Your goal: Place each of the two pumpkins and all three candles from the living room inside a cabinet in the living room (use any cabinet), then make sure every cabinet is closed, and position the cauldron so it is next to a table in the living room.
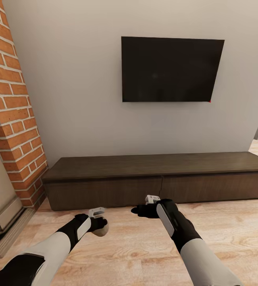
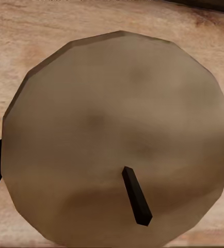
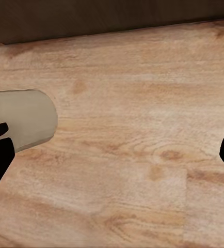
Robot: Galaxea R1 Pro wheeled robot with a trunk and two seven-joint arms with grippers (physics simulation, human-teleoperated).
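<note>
The left hand (image 1: 98,223) is clamped on a tan candle (image 2: 117,139), wick end facing its wrist camera, carried low over the wooden floor (image 1: 137,246) ready for stowing. The right hand (image 1: 145,208), at about two o'clock from it, holds nothing, its fingers spread wide, probably freed to open a panel. At twelve o'clock stands the cabinet (image 1: 160,174), fronts shut, with open floor before it and a brick column (image 1: 10,107) crowding its left end.

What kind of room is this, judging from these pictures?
Most likely a living room: a flat dark screen hangs on the wall above a long low cabinet, with a brick fireplace surround beside it.
</note>
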